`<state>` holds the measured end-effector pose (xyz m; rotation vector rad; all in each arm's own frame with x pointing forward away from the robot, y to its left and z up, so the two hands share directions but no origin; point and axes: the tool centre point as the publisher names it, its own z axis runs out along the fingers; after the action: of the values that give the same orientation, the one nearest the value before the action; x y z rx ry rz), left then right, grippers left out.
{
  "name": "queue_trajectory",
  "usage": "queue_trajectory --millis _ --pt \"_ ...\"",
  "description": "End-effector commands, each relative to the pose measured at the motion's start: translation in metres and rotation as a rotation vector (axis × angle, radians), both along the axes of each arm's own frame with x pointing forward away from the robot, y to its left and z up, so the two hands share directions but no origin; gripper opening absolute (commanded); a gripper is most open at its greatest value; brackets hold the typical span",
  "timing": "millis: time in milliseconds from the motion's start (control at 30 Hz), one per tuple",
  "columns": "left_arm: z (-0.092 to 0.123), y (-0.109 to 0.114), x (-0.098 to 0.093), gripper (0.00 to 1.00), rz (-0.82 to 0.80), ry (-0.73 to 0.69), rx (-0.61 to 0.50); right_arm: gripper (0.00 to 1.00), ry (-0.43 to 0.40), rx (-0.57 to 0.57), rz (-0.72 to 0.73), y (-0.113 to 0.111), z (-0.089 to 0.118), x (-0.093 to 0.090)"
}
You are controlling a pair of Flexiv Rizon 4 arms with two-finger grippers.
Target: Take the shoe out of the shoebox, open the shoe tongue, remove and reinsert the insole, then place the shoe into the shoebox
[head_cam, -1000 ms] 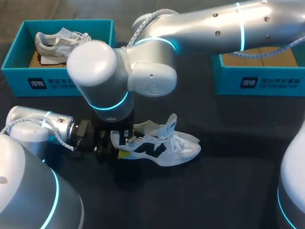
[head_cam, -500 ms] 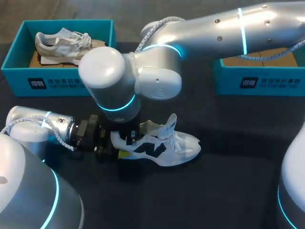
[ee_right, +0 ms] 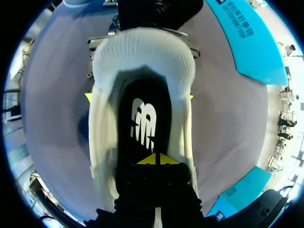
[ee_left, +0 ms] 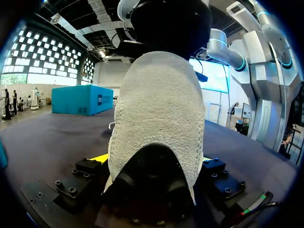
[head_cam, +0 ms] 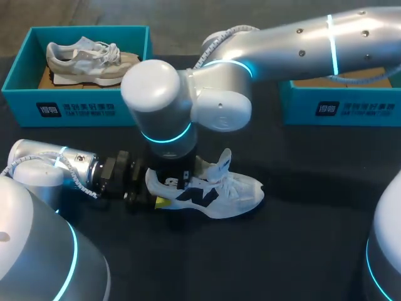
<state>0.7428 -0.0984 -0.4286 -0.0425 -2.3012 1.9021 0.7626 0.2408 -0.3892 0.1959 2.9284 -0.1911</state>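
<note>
The right arm [head_cam: 188, 103] covers part of the opening of the shoe [head_cam: 229, 191] from above. The left tool [ee_left: 153, 164] clamps the nubbly white fabric heel from both sides. The right tool [ee_right: 155, 160], tips together, sits over the black insole [ee_right: 142, 121]; whether it pinches the insole is unclear. The shoe stands on the dark tabletop [head_cam: 301, 244].

in the head view the right arm [head_cam: 188, 106] covers most of the right gripper [ee_right: 156, 160] and part of the opening of the shoe [head_cam: 229, 191]; the right-hand shoebox [head_cam: 338, 108] is cut off.
</note>
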Motion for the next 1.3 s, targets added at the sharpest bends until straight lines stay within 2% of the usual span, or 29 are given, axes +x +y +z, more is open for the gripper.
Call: queue_trajectory --millis 33,400,667,733,767,800,1033,1300 --pt "-0.004 0.001 0.001 0.0 0.003 -0.001 0.0 0.0 -0.005 0.012 -0.009 -0.011 0.0 -0.002" --pt "-0.004 0.001 0.001 0.0 0.003 -0.001 0.0 0.0 -0.026 0.032 -0.054 -0.033 0.004 -0.007" --pt "-0.004 0.001 0.001 0.0 0.003 -0.001 0.0 0.0 -0.04 0.055 -0.054 -0.035 0.002 -0.009" --pt "-0.004 0.001 0.001 0.0 0.003 -0.001 0.0 0.13 -0.043 0.06 -0.054 -0.036 0.001 -0.009" --pt "-0.004 0.001 0.001 0.0 0.003 -0.001 0.0 0.13 -0.043 0.06 -0.054 -0.036 0.001 -0.009" --pt "-0.004 0.001 0.001 0.0 0.003 -0.001 0.0 0.23 -0.042 0.061 -0.055 -0.036 0.0 -0.009" --pt "-0.004 0.001 0.001 0.0 0.003 -0.001 0.0 0.29 -0.031 0.065 -0.055 -0.037 -0.003 -0.009" --pt "-0.004 0.001 0.001 0.0 0.003 -0.001 0.0 0.28 0.007 0.074 -0.051 -0.035 -0.013 -0.006"
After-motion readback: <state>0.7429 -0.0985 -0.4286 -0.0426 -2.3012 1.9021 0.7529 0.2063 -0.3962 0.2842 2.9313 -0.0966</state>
